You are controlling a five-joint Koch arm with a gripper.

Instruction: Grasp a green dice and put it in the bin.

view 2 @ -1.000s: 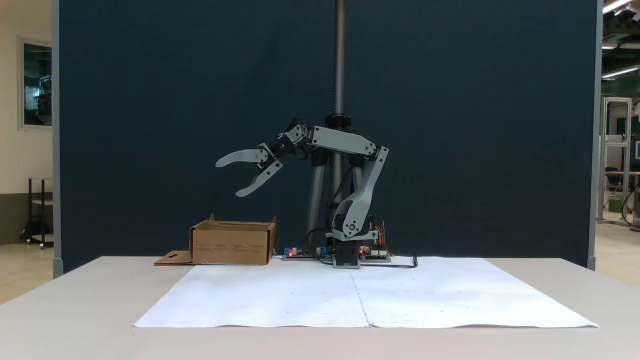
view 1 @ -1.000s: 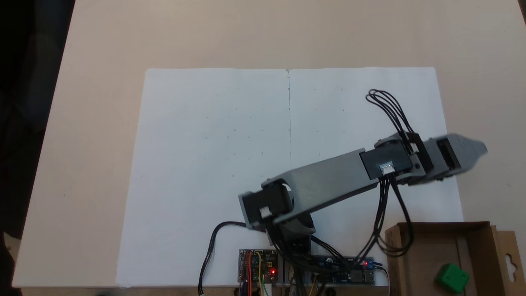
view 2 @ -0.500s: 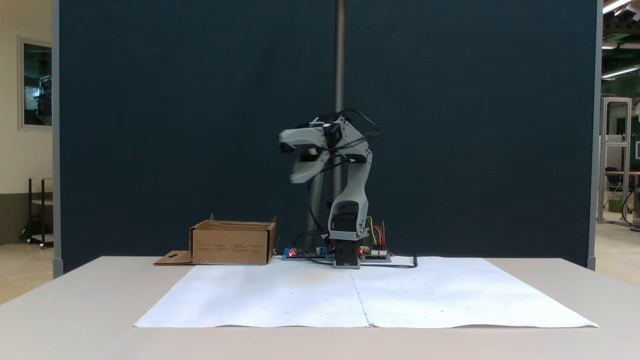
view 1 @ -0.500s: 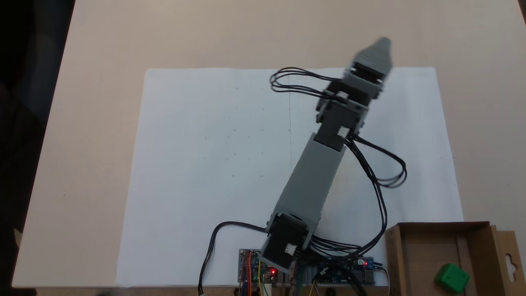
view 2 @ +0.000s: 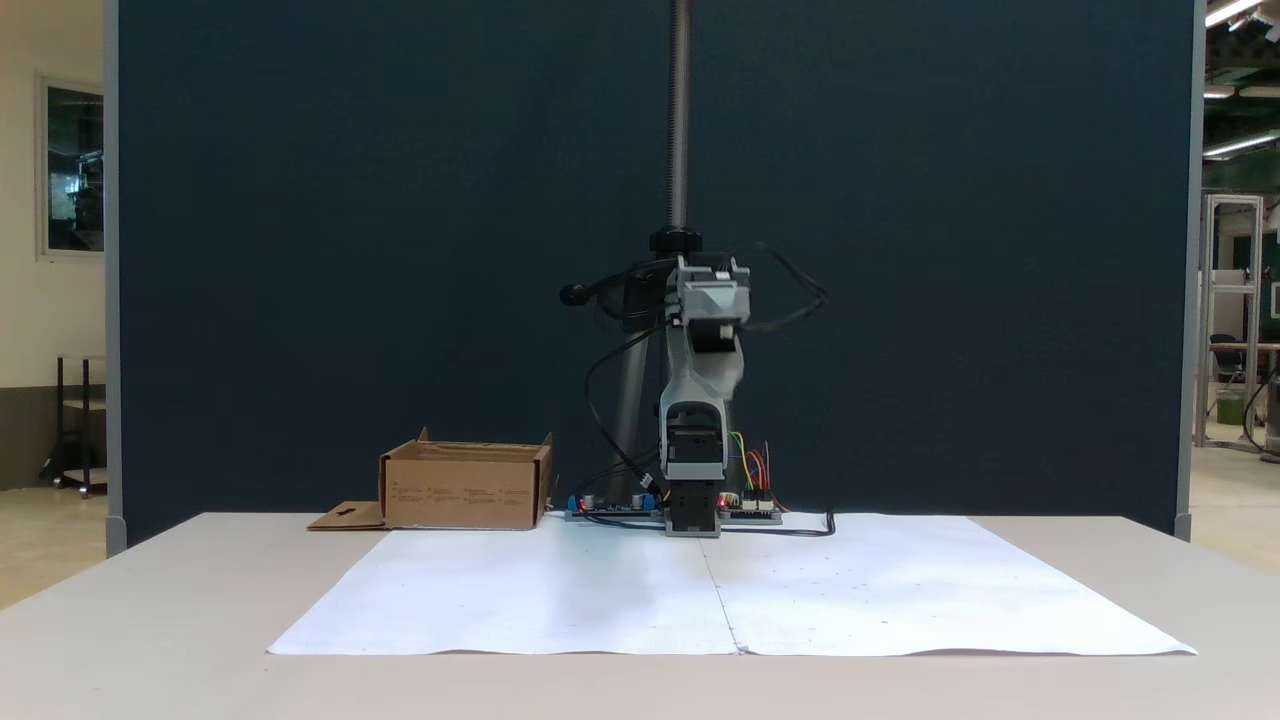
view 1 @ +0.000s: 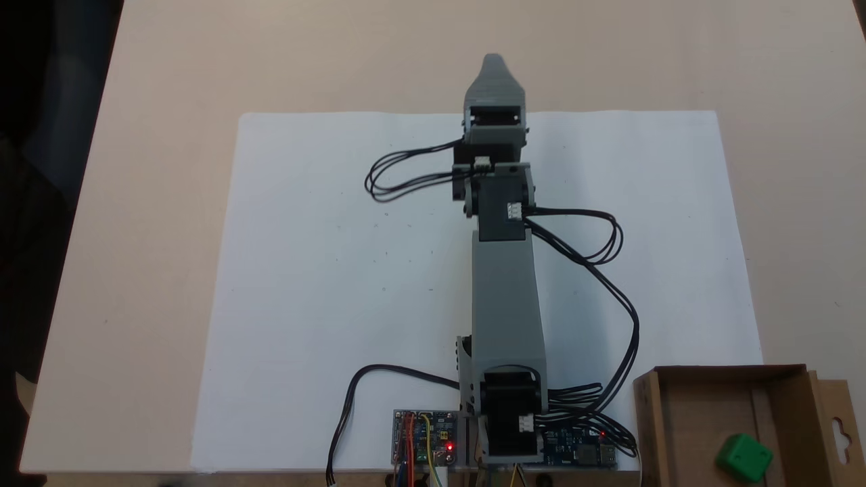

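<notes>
A: The green dice (view 1: 744, 457) sits inside the cardboard bin (view 1: 703, 419) in the fixed view from above, near the box's lower right corner, close to the wall that carries the flap with the keyhole cutout (view 1: 839, 427). I'd call the job as good as finished.

B: And the gripper (view 1: 492, 67)?

A: From up there it points straight out over the far edge of the white paper sheet (view 1: 325, 270), well apart from the bin. One jaw lies over the other, so I can't tell whether it's spread or closed. Nothing green shows on it.

B: Anything cut off?

A: The bin's near end runs off the bottom of the frame, and so do the cables from the circuit boards (view 1: 425, 438) by the arm's base.

B: And in the fixed view from the front?

A: The bin (view 2: 466, 487) stands at the left of the table, and its walls hide the dice. The arm faces the camera head-on, so the gripper (view 2: 707, 310) is foreshortened against its own wrist. No telling the jaws there either.
</notes>
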